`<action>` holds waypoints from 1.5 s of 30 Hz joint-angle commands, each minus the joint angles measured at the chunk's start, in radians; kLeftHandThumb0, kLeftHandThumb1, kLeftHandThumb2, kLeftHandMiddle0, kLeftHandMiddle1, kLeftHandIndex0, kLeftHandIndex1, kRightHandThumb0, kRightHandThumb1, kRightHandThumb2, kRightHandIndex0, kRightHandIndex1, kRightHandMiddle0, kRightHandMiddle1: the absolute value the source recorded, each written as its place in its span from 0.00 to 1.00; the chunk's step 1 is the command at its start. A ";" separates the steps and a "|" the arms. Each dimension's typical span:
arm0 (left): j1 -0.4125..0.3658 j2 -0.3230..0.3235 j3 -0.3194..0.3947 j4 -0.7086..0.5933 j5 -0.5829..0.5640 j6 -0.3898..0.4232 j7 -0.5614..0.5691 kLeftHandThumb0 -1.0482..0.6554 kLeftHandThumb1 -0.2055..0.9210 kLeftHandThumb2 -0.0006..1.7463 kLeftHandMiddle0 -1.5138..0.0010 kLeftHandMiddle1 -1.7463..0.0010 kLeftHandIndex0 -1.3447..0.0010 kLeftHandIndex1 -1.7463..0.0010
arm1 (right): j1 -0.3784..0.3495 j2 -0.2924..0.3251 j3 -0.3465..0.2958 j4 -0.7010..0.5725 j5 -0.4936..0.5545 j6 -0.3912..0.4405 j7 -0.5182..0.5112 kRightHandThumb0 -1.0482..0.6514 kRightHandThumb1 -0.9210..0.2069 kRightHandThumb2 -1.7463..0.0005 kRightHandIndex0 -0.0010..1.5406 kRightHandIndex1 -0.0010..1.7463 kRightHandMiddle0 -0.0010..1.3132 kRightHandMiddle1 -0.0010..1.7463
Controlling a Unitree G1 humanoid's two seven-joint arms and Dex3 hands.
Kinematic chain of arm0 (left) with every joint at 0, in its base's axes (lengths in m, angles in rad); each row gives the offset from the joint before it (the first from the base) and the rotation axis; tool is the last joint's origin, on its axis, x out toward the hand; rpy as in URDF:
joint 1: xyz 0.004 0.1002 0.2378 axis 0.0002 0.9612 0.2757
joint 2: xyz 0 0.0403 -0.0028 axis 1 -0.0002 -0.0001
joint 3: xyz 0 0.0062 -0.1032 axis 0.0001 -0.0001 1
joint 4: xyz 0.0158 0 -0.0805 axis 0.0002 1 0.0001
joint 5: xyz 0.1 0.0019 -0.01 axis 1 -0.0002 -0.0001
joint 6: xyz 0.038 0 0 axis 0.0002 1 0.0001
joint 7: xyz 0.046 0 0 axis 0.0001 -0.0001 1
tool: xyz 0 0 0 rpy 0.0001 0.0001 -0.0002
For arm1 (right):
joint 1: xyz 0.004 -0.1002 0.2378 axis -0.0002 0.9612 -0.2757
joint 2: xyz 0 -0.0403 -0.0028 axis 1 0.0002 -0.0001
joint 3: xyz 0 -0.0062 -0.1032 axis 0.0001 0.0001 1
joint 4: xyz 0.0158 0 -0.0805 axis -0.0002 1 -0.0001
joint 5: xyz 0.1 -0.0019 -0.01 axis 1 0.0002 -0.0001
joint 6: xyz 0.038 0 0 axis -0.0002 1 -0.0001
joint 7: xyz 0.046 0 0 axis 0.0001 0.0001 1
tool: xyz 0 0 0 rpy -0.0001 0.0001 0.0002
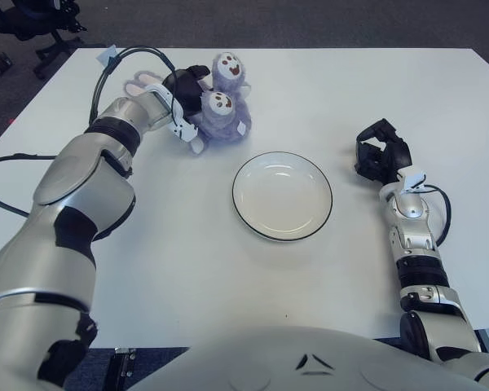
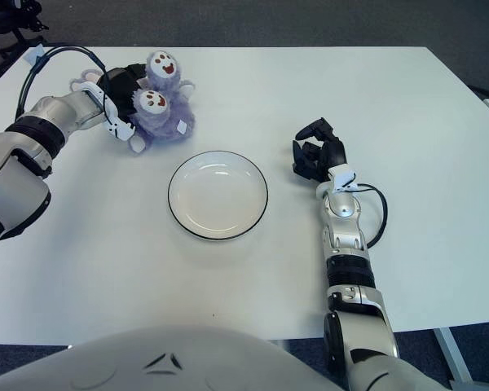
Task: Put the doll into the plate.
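Upper left: the left hand (image 1: 183, 90) is open around a purple long-eared plush doll (image 1: 221, 106) beside the white plate (image 1: 282, 195); the right hand (image 1: 381, 155), curled and holding nothing, sits at right.

The doll (image 1: 222, 110) is purple plush with 2 white foot soles, lying down at the far left. The plate (image 1: 282, 196) is white, round, dark-rimmed, empty, near the doll but apart.

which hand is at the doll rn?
The left hand, at the table's far left: its fingers are open around the purple long-eared doll beyond the plate. The right hand sits right of the plate, curled and holding nothing.
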 commanded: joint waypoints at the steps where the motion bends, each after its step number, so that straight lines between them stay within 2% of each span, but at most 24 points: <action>1: 0.053 -0.018 -0.014 0.022 0.001 0.000 0.007 0.16 1.00 0.05 0.84 1.00 0.96 0.98 | 0.024 0.002 0.000 0.024 0.010 -0.019 0.009 0.38 0.29 0.45 0.64 1.00 0.31 1.00; 4: 0.066 -0.027 -0.001 0.030 -0.023 -0.003 0.014 0.20 0.98 0.02 0.82 0.99 0.91 0.97 | 0.024 0.001 -0.001 0.027 0.013 -0.026 0.015 0.38 0.29 0.45 0.64 1.00 0.31 1.00; 8: 0.091 -0.041 0.036 0.043 -0.080 -0.017 -0.008 0.26 0.96 0.01 0.70 0.98 0.82 0.96 | 0.025 0.000 -0.002 0.027 0.022 -0.037 0.028 0.38 0.30 0.45 0.64 1.00 0.31 1.00; 13: 0.102 -0.053 0.033 0.054 -0.096 -0.009 -0.033 0.30 0.96 0.00 0.63 0.97 0.77 0.95 | 0.026 0.000 -0.004 0.028 0.030 -0.042 0.038 0.38 0.30 0.44 0.64 1.00 0.31 1.00; 18: 0.095 -0.068 0.028 0.070 -0.109 -0.020 -0.139 0.31 0.96 0.00 0.61 0.97 0.74 0.95 | 0.028 -0.001 -0.005 0.025 0.036 -0.044 0.044 0.38 0.30 0.44 0.64 1.00 0.31 1.00; 22: 0.092 -0.067 0.060 0.071 -0.156 -0.063 -0.214 0.34 0.96 0.00 0.54 0.94 0.67 0.93 | 0.029 0.000 -0.006 0.023 0.036 -0.045 0.047 0.38 0.30 0.44 0.63 1.00 0.31 1.00; 24: 0.092 -0.064 0.079 0.071 -0.185 -0.091 -0.248 0.36 0.96 0.00 0.57 0.83 0.63 0.92 | 0.031 0.000 -0.006 0.020 0.037 -0.045 0.047 0.38 0.30 0.44 0.63 1.00 0.31 1.00; 25: 0.093 -0.062 0.084 0.070 -0.194 -0.101 -0.259 0.37 0.96 0.00 0.62 0.68 0.60 0.87 | 0.031 0.000 -0.007 0.019 0.037 -0.044 0.048 0.38 0.30 0.44 0.63 1.00 0.31 1.00; 26: 0.094 -0.059 0.089 0.071 -0.203 -0.112 -0.269 0.39 0.96 0.00 0.67 0.54 0.62 0.75 | 0.031 0.000 -0.007 0.018 0.037 -0.044 0.048 0.38 0.30 0.44 0.63 1.00 0.31 1.00; 27: 0.095 -0.056 0.093 0.070 -0.209 -0.120 -0.276 0.39 0.98 0.04 0.71 0.39 0.61 0.56 | 0.031 0.000 -0.007 0.018 0.037 -0.044 0.048 0.38 0.30 0.44 0.63 1.00 0.31 1.00; 29: 0.099 -0.051 0.097 0.071 -0.219 -0.136 -0.280 0.40 0.99 0.07 0.75 0.25 0.60 0.39 | 0.031 -0.001 -0.007 0.018 0.036 -0.043 0.048 0.38 0.30 0.44 0.63 1.00 0.31 1.00; 31: 0.100 -0.049 0.098 0.071 -0.223 -0.141 -0.282 0.40 1.00 0.09 0.78 0.13 0.59 0.29 | 0.031 -0.001 -0.007 0.018 0.036 -0.043 0.048 0.38 0.30 0.44 0.63 1.00 0.31 1.00; 34: 0.120 -0.034 0.104 0.072 -0.231 -0.200 -0.220 0.40 0.99 0.10 0.75 0.06 0.58 0.24 | 0.030 -0.002 -0.008 0.017 0.036 -0.041 0.050 0.38 0.30 0.44 0.63 1.00 0.31 1.00; 36: 0.126 -0.027 0.099 0.072 -0.226 -0.219 -0.184 0.39 0.87 0.27 0.68 0.02 0.61 0.17 | 0.030 -0.002 -0.008 0.017 0.036 -0.040 0.051 0.38 0.30 0.45 0.63 1.00 0.31 1.00; 38: 0.128 -0.025 0.093 0.074 -0.220 -0.226 -0.166 0.39 0.80 0.39 0.64 0.01 0.64 0.10 | 0.029 -0.002 -0.009 0.017 0.037 -0.040 0.052 0.38 0.30 0.45 0.63 1.00 0.31 1.00; 42: 0.132 -0.023 0.094 0.079 -0.221 -0.234 -0.151 0.39 0.72 0.51 0.56 0.00 0.68 0.03 | 0.028 -0.003 -0.010 0.019 0.038 -0.040 0.055 0.38 0.29 0.45 0.63 1.00 0.31 1.00; 43: 0.133 -0.024 0.097 0.080 -0.225 -0.235 -0.153 0.38 0.71 0.53 0.54 0.00 0.68 0.02 | 0.028 -0.003 -0.011 0.020 0.039 -0.040 0.056 0.38 0.29 0.45 0.63 1.00 0.31 1.00; 44: 0.133 -0.024 0.099 0.081 -0.228 -0.236 -0.155 0.43 0.71 0.49 0.53 0.00 0.66 0.02 | 0.028 -0.003 -0.011 0.021 0.039 -0.040 0.056 0.38 0.29 0.45 0.63 1.00 0.31 1.00; 45: 0.135 -0.024 0.108 0.082 -0.238 -0.240 -0.164 0.49 0.75 0.40 0.51 0.00 0.62 0.01 | 0.028 -0.004 -0.011 0.021 0.039 -0.041 0.057 0.38 0.29 0.45 0.63 1.00 0.31 1.00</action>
